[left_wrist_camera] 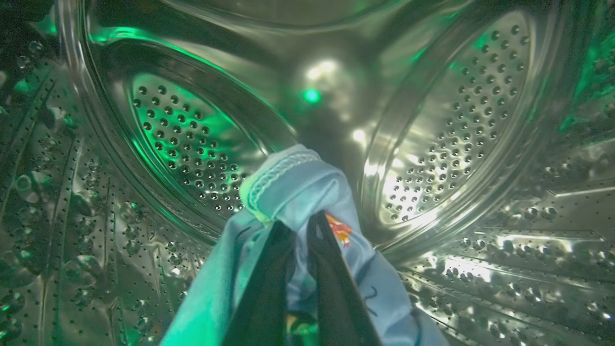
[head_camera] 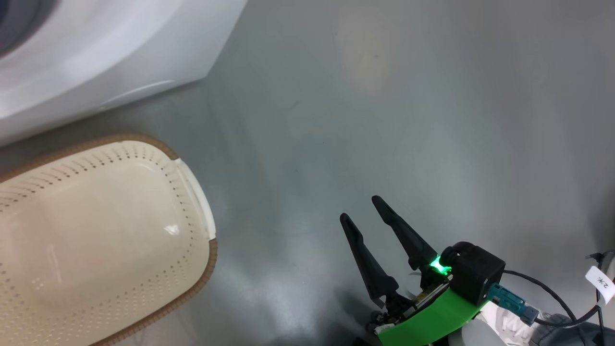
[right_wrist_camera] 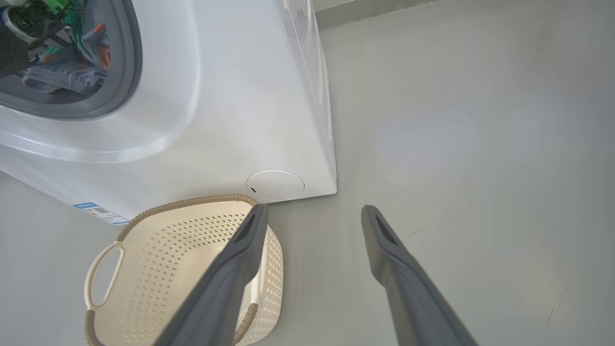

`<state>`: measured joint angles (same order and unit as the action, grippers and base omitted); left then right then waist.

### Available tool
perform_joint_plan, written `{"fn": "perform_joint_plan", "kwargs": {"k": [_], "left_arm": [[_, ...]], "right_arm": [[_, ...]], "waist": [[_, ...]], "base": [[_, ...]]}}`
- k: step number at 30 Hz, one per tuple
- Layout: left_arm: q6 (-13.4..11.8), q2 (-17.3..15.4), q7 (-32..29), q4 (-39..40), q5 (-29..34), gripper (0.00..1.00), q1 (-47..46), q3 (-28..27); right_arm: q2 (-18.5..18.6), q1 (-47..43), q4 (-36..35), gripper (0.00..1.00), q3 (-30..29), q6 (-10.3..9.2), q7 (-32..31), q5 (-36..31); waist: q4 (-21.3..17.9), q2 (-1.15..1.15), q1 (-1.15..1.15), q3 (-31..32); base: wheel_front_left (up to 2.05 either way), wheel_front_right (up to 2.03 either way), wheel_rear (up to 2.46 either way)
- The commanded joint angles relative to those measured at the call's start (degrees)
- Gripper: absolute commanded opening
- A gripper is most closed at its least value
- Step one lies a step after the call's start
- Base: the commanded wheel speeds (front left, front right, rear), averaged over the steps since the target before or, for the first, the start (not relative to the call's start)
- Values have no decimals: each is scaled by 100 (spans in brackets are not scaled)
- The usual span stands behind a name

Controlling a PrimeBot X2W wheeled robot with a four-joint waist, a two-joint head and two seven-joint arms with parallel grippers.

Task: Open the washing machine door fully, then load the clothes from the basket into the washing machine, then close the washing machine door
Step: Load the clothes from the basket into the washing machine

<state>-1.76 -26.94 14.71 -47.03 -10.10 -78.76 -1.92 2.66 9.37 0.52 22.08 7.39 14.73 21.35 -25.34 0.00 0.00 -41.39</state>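
Note:
My left gripper point(left_wrist_camera: 299, 223) is deep inside the washing machine's steel drum point(left_wrist_camera: 461, 125), shut on a light blue piece of the clothes point(left_wrist_camera: 298, 187) that bunches over its fingertips. In the right wrist view the washing machine point(right_wrist_camera: 230, 96) stands with its opening bare, and clothes point(right_wrist_camera: 67, 77) lie behind the grey seal point(right_wrist_camera: 129, 72). The washing machine door is out of view. The cream basket point(head_camera: 206, 274) sits on the floor before the machine with nothing in it. My right gripper point(head_camera: 360, 209) hangs open over the floor to the right of the basket point(right_wrist_camera: 168, 250), holding nothing.
Grey floor point(head_camera: 408, 120) stretches to the right of the machine point(head_camera: 96, 57). A round cover point(right_wrist_camera: 275, 185) and a blue label point(right_wrist_camera: 98, 211) sit low on the machine's front, just behind the basket. Cables trail by my right wrist point(head_camera: 552, 293).

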Motion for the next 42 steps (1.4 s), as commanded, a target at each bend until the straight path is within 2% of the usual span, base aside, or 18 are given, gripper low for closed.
{"fn": "perform_joint_plan", "kwargs": {"k": [1, 10, 14, 17, 18, 19, 30, 36, 42], "left_arm": [[-37, -342, 29, 38, 100, 0, -225, -32], [-296, -386, 29, 373, 275, 0, -700, -34], [-320, -327, 29, 97, 328, 0, -538, 34], [-340, -294, 18, -264, 417, 44, -545, 168], [-361, -274, 18, -364, 440, 65, -559, 204], [-396, -265, 18, -462, 479, 100, -571, 248], [-676, 77, 26, -1061, 531, 100, -395, 439], [-800, 361, 28, -1017, 412, 100, -105, 416], [-821, 656, 28, -857, 295, 100, 412, 408]], "right_arm": [[22, -136, -145, 100, 150, 10, 27, 80], [21, -117, -183, 100, 249, 10, 27, 154], [21, -95, -151, 100, 275, 10, 27, 171], [21, -84, -120, 100, 276, 10, 27, 170], [21, -80, -106, 100, 270, 10, 27, 166], [21, -76, -87, 100, 263, 10, 27, 161], [21, 6, 64, 100, 184, 10, 27, 105], [21, -2, 154, 100, 87, 10, 27, 66], [21, -10, 253, 100, 10, 10, 27, 28]], "waist": [[-146, 0, 0, -183], [-177, 0, 0, -426], [-126, 0, 0, -392], [-55, 0, 0, -352], [-22, 0, 0, -328], [7, 0, 0, -301], [310, 0, 0, 152], [495, 0, 0, 409], [680, 0, 0, 692]], "base": [[0, 0, 0], [0, 0, 0], [0, 0, 0], [0, 0, 0], [0, 0, 0], [0, 0, 0], [0, 0, 0], [0, 0, 0], [0, 0, 0]]}}
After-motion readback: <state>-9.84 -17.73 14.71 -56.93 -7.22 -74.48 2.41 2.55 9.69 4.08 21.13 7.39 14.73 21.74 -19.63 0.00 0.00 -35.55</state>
